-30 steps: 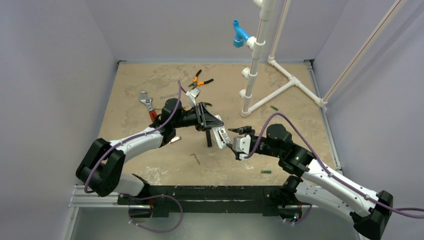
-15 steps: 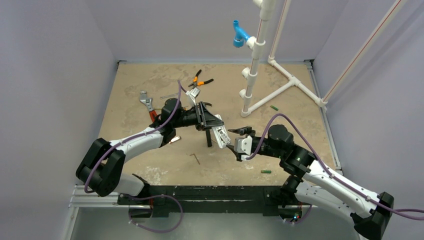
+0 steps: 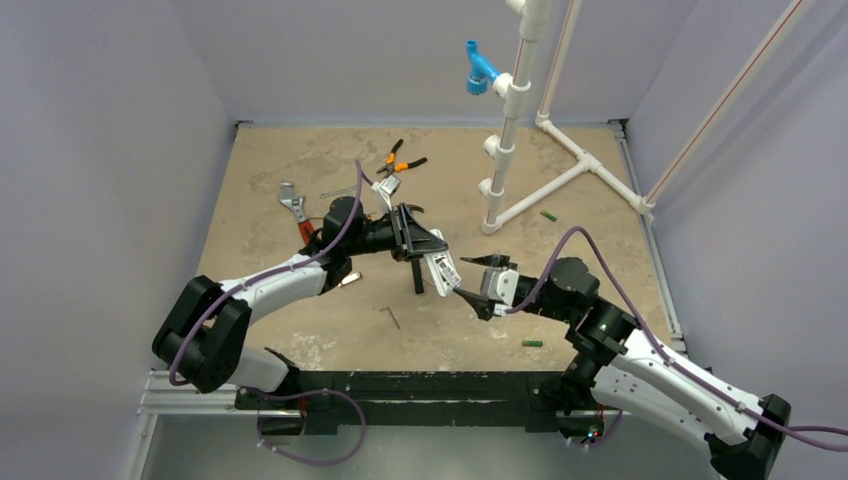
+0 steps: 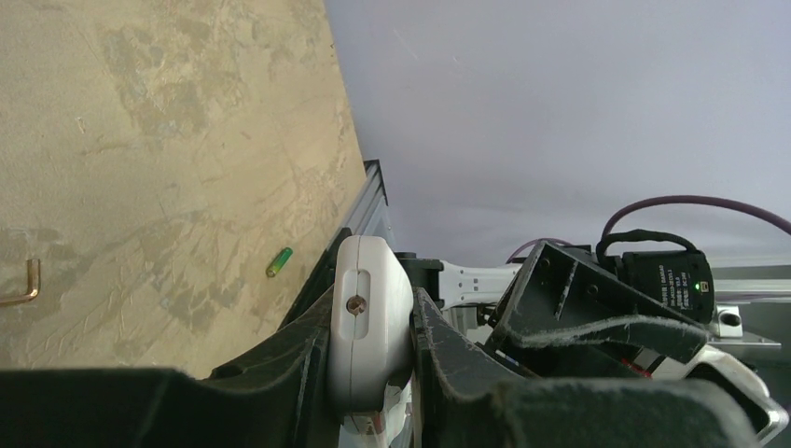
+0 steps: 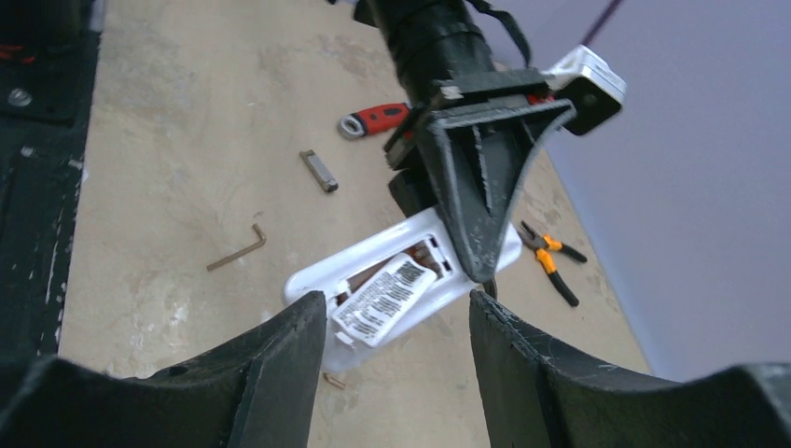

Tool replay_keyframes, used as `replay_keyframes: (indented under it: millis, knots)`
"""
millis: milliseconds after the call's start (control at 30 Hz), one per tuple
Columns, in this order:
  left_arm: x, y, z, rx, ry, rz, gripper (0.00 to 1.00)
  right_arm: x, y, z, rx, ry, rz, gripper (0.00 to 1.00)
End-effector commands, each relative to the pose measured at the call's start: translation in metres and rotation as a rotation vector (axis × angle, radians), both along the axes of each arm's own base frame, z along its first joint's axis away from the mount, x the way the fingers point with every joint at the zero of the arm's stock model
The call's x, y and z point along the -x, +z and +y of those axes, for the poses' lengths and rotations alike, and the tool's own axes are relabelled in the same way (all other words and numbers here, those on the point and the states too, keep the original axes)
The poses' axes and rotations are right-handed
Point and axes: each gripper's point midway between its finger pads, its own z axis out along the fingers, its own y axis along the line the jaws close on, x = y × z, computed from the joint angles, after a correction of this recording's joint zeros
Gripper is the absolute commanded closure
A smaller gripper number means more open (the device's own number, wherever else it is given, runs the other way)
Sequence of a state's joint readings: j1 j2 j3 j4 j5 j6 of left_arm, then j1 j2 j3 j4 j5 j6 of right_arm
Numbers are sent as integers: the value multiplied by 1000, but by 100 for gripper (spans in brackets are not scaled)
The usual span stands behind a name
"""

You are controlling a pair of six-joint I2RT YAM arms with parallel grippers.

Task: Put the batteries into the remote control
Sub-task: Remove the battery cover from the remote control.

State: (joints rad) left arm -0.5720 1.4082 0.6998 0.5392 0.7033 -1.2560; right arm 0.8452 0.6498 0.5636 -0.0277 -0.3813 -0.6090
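1. 1 green battery (image 3: 532, 343) lies on the table (image 3: 450, 180) near the front edge, right of the hex key (image 3: 392, 316).
2. Right hand (image 3: 475, 278): fingers spread, just beside the remote's lower end.
3. Left hand (image 3: 420, 245): pinching the remote control (image 3: 441, 271), raised above the table, labelled back toward the right hand.
4. 2nd battery (image 3: 548, 215) lies farther back, beside the white pipe frame (image 3: 511, 120).

The remote control (image 3: 440, 270) is held above the middle of the table (image 3: 330, 335); the hex key (image 3: 390, 316) is found near-left of it, one battery (image 3: 532, 343) near-right, the other battery (image 3: 548, 215) far-right.
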Motion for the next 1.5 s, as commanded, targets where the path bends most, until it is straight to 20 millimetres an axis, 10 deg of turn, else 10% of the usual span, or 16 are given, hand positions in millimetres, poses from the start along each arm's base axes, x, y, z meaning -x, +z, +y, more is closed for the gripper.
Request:
replay_keyframes:
  millis: [0,733,1467]
  knots:
    - [-5,23,-3,48,6,-66,100,-29,38,-12,-227,-239,139,45]
    - [-13,15,-1,3,55,-57,100,-41,6,-3,-280,-537,788,52]
    - [-15,14,-3,7,51,-57,100,-30,-18,9,-231,-532,1000,77]
